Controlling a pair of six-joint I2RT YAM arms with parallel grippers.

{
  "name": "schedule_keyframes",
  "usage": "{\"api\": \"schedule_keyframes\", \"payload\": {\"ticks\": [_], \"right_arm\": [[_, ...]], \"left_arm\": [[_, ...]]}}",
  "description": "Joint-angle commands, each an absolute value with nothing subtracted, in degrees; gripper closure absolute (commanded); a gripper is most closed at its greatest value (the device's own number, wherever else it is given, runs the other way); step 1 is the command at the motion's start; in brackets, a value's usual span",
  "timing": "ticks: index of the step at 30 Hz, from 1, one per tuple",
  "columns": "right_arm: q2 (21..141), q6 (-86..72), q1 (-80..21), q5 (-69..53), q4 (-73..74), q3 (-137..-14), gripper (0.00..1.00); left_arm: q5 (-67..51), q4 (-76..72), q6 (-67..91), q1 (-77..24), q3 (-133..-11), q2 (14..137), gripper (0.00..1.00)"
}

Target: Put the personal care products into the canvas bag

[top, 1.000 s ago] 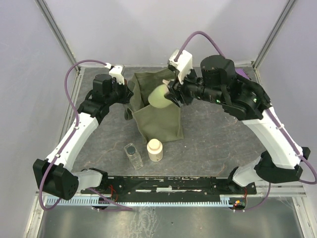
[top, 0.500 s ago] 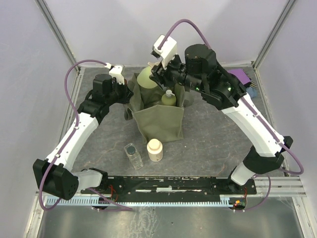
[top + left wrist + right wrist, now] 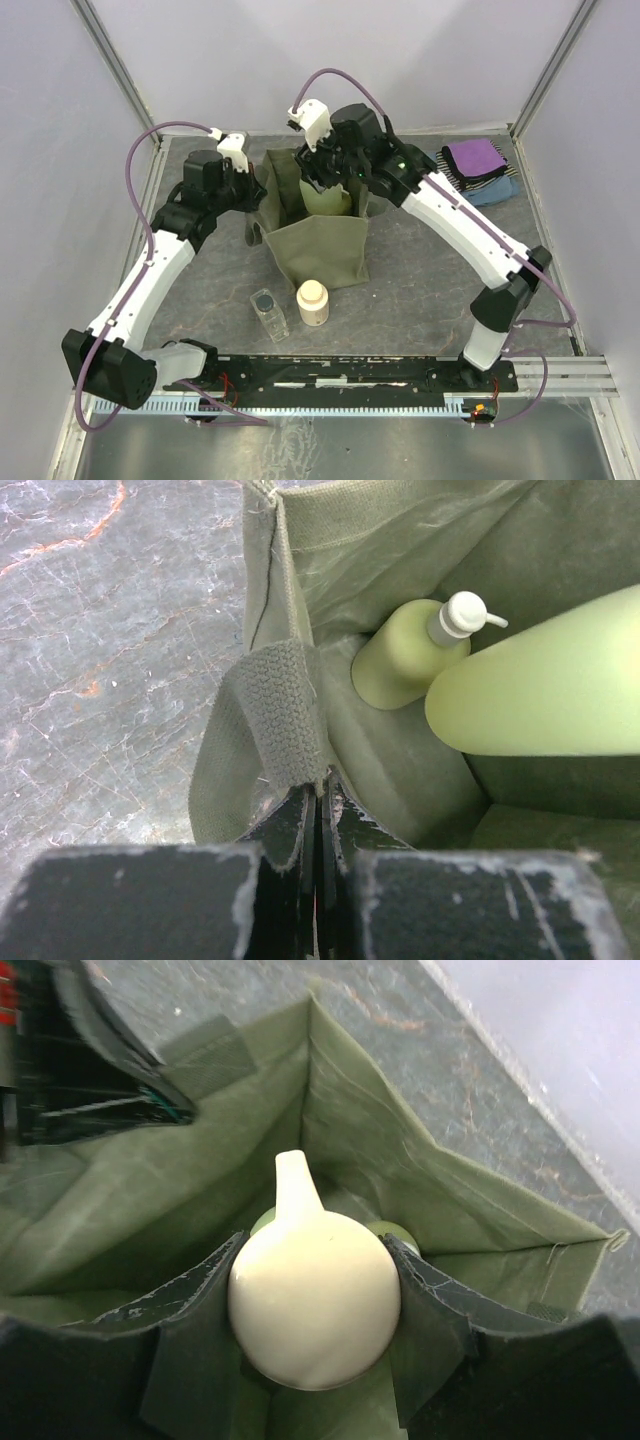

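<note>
The olive canvas bag point(image 3: 320, 250) stands open mid-table. My right gripper point(image 3: 325, 182) is shut on the yellow-green bottle by its white pump top point(image 3: 315, 1300) and holds it inside the bag's mouth; its body point(image 3: 540, 680) hangs above the bag floor. A round green bottle with a pale cap point(image 3: 400, 660) stands inside the bag. My left gripper point(image 3: 320, 790) is shut on the bag's webbing handle point(image 3: 285, 710) at the left rim point(image 3: 262, 190). The cream jar-like bottle point(image 3: 313, 302) and the clear square bottle with a dark cap point(image 3: 268, 312) stand in front of the bag.
Folded purple, striped and blue cloths point(image 3: 478, 165) lie at the back right corner. Metal frame posts stand at the back corners. The dark stone-pattern tabletop point(image 3: 430, 270) stretches to the right of the bag.
My right gripper has carried the yellow-green bottle from above the bag's back left down into the bag's mouth. The arm has swung left, uncovering the cloths. The left gripper has stayed put.
</note>
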State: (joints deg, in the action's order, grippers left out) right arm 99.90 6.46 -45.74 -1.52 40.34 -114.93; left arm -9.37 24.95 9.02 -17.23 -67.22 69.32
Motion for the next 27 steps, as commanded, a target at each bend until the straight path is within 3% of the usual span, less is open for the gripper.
{"api": "schedule_keyframes", "payload": {"ticks": [1, 27], "right_arm": [[99.1, 5.8, -45.0, -2.8, 28.3, -116.3, 1.0], [109.0, 4.4, -43.1, -4.6, 19.5, -109.6, 1.0]], "left_arm": [[-9.8, 25.5, 7.4, -17.3, -69.6, 66.8, 0.97], [-10.2, 25.6, 7.7, -17.3, -68.8, 67.3, 0.97]]}}
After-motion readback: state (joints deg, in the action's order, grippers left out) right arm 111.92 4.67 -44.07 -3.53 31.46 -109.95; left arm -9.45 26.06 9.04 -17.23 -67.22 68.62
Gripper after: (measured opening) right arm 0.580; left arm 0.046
